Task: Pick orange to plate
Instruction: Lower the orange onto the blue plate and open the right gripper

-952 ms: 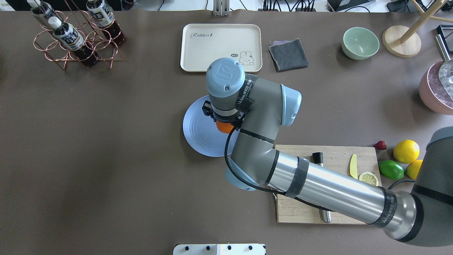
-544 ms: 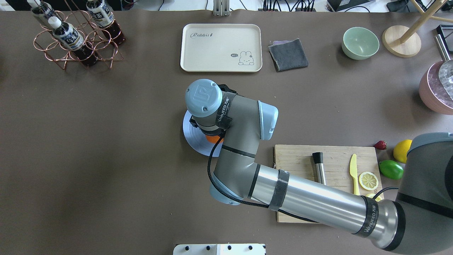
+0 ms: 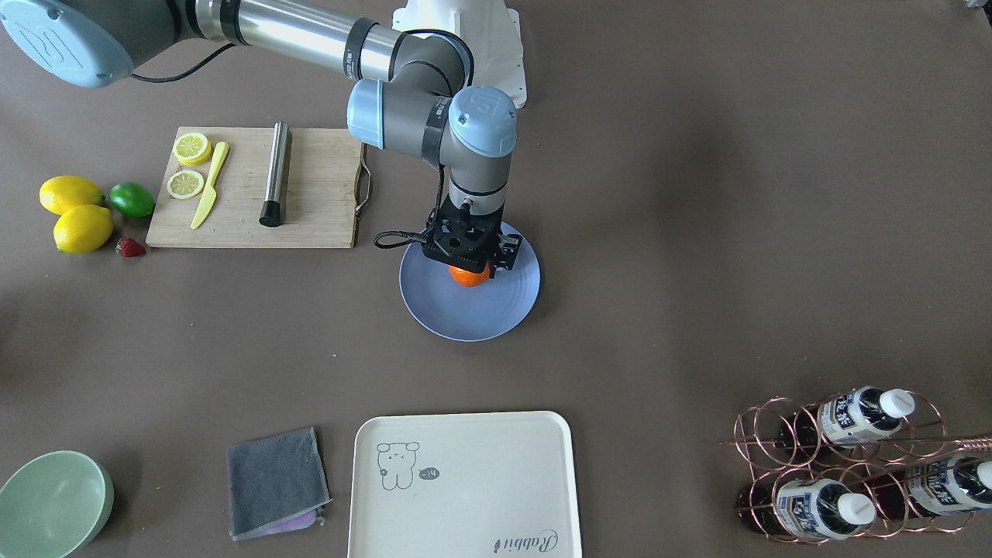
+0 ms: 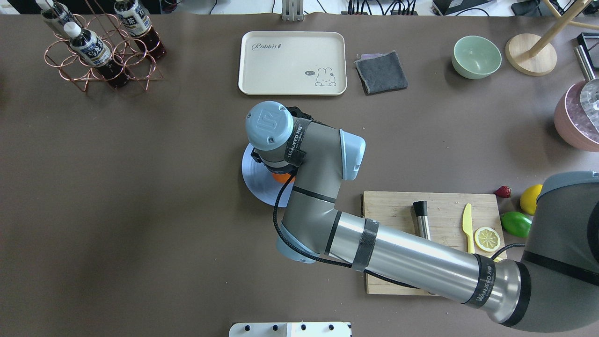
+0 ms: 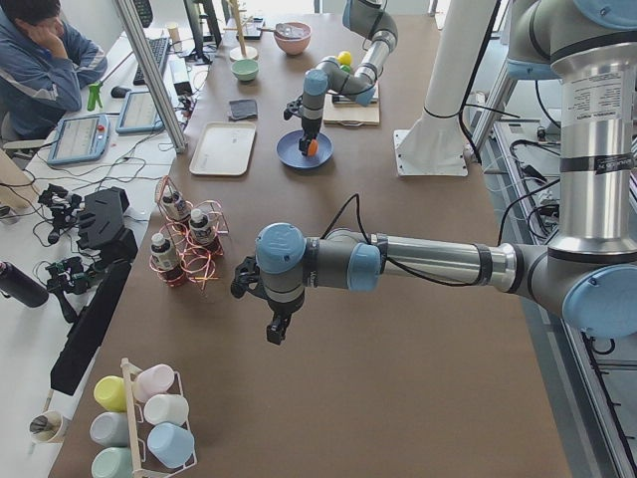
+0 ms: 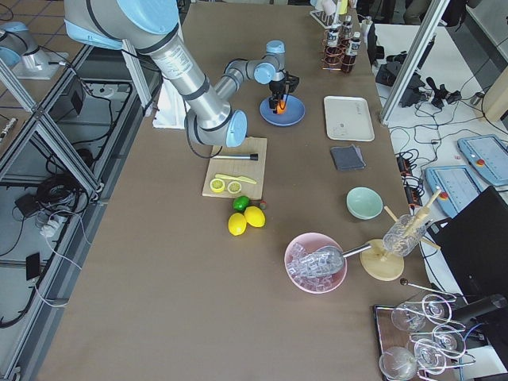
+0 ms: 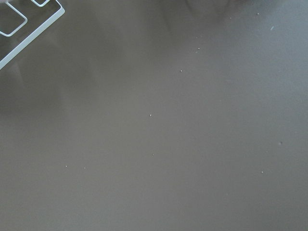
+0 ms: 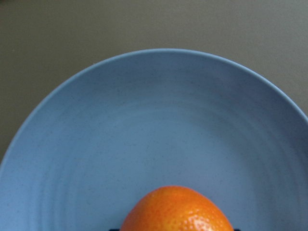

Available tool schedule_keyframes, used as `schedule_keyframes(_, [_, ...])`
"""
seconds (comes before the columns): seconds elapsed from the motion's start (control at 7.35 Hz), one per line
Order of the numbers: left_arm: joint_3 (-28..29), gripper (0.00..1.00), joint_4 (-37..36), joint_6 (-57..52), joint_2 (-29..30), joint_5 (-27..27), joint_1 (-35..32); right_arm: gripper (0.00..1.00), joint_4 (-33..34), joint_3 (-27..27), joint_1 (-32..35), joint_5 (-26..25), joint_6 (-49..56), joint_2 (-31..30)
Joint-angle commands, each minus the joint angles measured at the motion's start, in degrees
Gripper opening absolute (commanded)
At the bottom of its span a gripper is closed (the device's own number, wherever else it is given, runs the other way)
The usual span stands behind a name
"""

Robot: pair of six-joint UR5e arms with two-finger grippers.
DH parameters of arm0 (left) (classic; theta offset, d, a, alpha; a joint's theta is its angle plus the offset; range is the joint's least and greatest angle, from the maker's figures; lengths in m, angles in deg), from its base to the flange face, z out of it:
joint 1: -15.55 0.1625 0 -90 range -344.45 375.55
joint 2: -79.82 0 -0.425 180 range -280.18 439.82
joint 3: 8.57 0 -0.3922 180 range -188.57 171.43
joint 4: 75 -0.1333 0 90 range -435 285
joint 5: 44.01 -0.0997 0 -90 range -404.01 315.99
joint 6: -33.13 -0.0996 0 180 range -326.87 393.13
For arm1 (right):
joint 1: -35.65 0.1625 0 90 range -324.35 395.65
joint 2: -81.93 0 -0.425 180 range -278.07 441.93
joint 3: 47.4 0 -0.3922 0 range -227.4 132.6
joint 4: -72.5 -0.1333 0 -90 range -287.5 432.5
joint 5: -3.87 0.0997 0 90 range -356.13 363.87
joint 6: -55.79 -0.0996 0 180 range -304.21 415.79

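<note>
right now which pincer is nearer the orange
Right. The right pincer grips the orange over the plate; the left pincer hangs over the table far off, beyond the bottle rack.

The right hand [image 3: 470, 265], with the orange [image 3: 469, 277] in it, now sits further to the robot's left than a second ago. The middle of the plate [image 3: 480, 316], not its right part, lies beneath the hand. In the last half second the wrist shifts only slightly. The arm's large joint now overlaps the lemons [image 4: 531, 199].
</note>
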Motion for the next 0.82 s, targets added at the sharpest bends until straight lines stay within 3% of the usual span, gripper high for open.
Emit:
schedule_keyframes(0.0, [0.09,0.99,0.00,0.00,-0.33,0.00,0.00,0.13,-0.06,0.57,0.15,-0.50,1.90,0.04])
schedule_keyframes(0.14, [0.17,0.99,0.00,0.00,-0.34,0.00,0.00,0.99,0.02,0.48,0.32,-0.51,4.61,0.13])
schedule_keyframes(0.41, [0.09,0.99,0.00,0.00,-1.13,0.00,0.00,1.00,0.55,-1.70,3.99,1.41,6.57,0.22])
schedule_keyframes(0.54, [0.35,0.99,-0.09,0.00,-1.30,0.00,0.00,1.00,2.81,-3.28,9.24,6.65,10.40,-0.56])
schedule_keyframes(0.68, [0.61,0.99,-0.17,0.00,-2.09,0.00,0.00,1.00,9.10,-7.47,15.12,10.96,18.88,-3.10])
